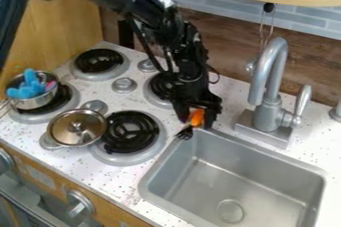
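Observation:
My gripper (196,117) hangs over the counter at the sink's upper left corner, beside the back right burner. Its fingers are shut on an orange object with a black, fork-like end (185,133), which points down and left near the sink rim. The orange part (197,117) shows between the two fingers; its upper portion is hidden by the gripper.
The grey sink (233,144) lies front right, with a silver faucet (267,89) behind it. Several black burners occupy the left. A metal lid or pan (77,127) sits by the front burner, and a pot (33,102) holding blue pieces stands far left.

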